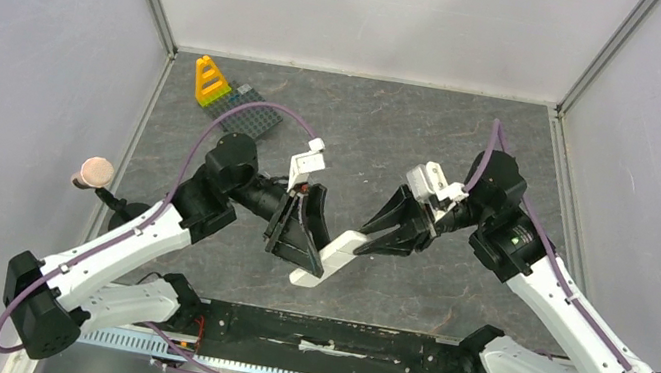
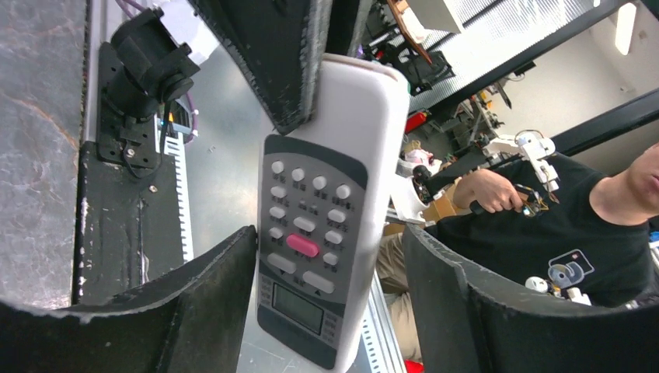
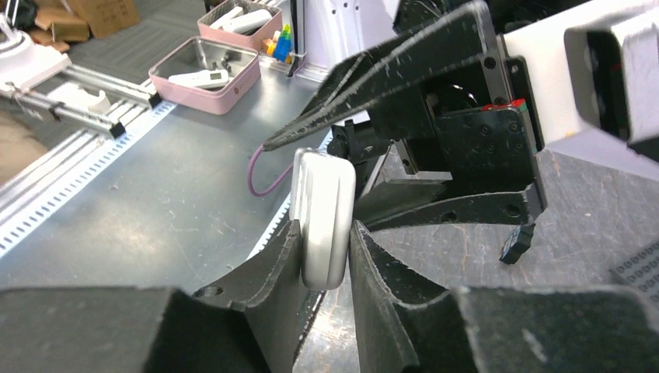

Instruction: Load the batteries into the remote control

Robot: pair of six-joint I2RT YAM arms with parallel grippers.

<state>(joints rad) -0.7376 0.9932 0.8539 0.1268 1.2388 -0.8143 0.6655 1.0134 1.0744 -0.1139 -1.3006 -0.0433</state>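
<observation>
Far to the left of the remote control (image 1: pixel 333 256) and behind it, a yellow toy piece (image 1: pixel 210 81) sits on a grey studded baseplate (image 1: pixel 243 106) at the back of the tabletop (image 1: pixel 366 132).

Just left of the remote, the left pincer (image 2: pixel 330 231) straddles its lower half with fingers spread. One finger (image 2: pixel 210 295) touches the remote's edge and the other stands just clear, so this pincer is open and clamps nothing.

The remote hangs tilted above the tabletop between the two arms, its button face toward the left wrist camera.

At the remote's right end, the right pincer (image 3: pixel 325 229) is closed on it, with pads pressed against front and back.

No batteries show in any view, so none appear to be loaded yet.

The main risk is a drop. The remote hangs from one end only, and smooth plastic in a short bite could pivot or slide out under its own weight. The left finger resting on its edge could also drag it askew if that arm moves. The right pads may also be covering the battery door on the back.
</observation>
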